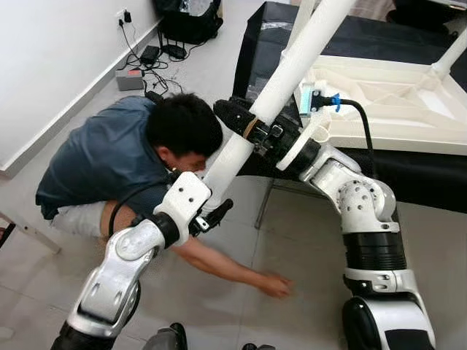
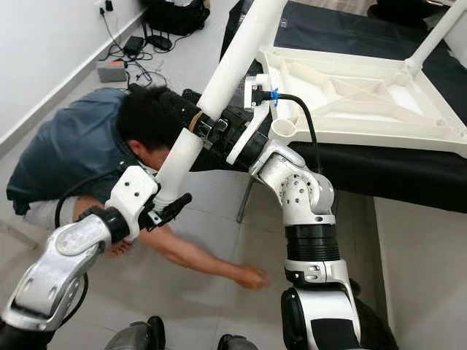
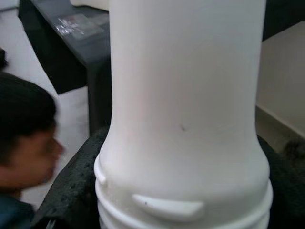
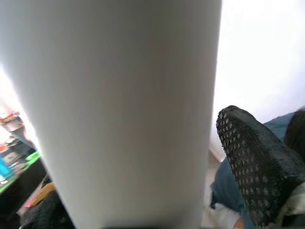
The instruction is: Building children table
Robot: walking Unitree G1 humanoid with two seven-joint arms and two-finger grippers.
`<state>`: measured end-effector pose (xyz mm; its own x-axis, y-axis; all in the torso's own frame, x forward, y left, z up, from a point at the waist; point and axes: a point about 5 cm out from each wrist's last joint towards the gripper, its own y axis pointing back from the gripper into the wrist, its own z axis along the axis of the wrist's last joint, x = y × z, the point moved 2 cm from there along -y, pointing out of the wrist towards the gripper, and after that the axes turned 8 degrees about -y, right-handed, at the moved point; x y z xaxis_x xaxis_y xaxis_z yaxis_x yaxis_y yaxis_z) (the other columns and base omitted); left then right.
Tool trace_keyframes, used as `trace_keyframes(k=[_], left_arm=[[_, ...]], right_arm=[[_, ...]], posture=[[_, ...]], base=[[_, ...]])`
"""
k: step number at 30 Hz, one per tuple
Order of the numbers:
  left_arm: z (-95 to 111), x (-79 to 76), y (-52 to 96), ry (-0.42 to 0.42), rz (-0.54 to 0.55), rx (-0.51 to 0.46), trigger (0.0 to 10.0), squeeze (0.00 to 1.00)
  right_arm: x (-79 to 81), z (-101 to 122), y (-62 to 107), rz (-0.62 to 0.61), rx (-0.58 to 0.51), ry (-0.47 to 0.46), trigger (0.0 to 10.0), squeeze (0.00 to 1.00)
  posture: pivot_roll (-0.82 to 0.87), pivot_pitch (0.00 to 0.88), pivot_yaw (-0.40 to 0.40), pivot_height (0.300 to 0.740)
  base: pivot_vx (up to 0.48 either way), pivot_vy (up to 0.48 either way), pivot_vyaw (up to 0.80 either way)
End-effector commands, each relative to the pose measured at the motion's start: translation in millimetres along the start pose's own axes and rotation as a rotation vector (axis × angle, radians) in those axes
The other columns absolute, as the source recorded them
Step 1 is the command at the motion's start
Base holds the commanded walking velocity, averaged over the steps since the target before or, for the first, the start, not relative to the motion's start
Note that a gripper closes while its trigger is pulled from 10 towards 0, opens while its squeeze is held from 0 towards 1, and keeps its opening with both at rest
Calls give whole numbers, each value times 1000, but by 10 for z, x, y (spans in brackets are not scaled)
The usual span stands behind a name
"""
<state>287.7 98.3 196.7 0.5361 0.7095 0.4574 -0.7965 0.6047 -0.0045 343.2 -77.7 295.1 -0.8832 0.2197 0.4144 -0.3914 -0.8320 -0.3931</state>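
The long white plastic cylindrical table leg (image 1: 292, 65) is held by both arms at once. The left end effector (image 1: 208, 215) is clenched around the leg's lower, threaded end, whose ridged collar is seen right before the fingers in the left wrist view. The right end effector (image 1: 252, 127) is clenched around the shaft further up, with a dotted black fingertip (image 4: 252, 167) wrapped beside the tube.

The long axis of the leg runs diagonally, rising from the left end effector, through the right one, and on beyond it over the upturned white ribbed plastic tabletop (image 1: 379, 109), which rests on a black-covered desk (image 1: 408, 175). An open round corner socket (image 2: 283, 130) of the tabletop lies just beside the right end effector, well above the left one; the right arm is judged the nearer to it.

The threaded end is therefore pointed away from the socket, so turning or re-gripping would probably be needed. A crouching person (image 1: 124, 160) in a dark shirt is reaching across the floor below the leg.
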Motion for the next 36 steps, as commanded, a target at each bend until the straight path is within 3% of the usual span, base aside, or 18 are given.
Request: trace_keyframes(k=[1, 11, 17, 19, 29, 36], left_arm=[[43, -58, 19, 33, -25, -16, 10000, 0], [88, -144, 52, 179, -46, -18, 10000, 0], [98, -201, 73, 210, -65, -10, 10000, 0], [89, -299, 94, 242, -107, -2, 10000, 0], [72, -400, 143, 273, -154, 22, 10000, 0], [26, -433, 216, 280, -177, 51, 10000, 0]], right_arm=[[6, -6, 34, 23, 5, -24, 10000, 0], [67, -102, 77, 108, 55, -71, 10000, 0], [64, -108, 74, 112, 55, -74, 10000, 0], [79, -102, 55, 130, 54, -74, 10000, 0], [84, -165, 54, 142, 100, -40, 10000, 0], [25, -269, 126, 128, 194, 9, 10000, 0]], posture=[[108, 185, -116, 740], [111, 184, -119, 740], [111, 184, -121, 740], [110, 186, -118, 740], [109, 188, -117, 740], [112, 197, -116, 740]], base=[[0, 0, 0], [0, 0, 0], [0, 0, 0], [0, 0, 0], [0, 0, 0], [0, 0, 0]])
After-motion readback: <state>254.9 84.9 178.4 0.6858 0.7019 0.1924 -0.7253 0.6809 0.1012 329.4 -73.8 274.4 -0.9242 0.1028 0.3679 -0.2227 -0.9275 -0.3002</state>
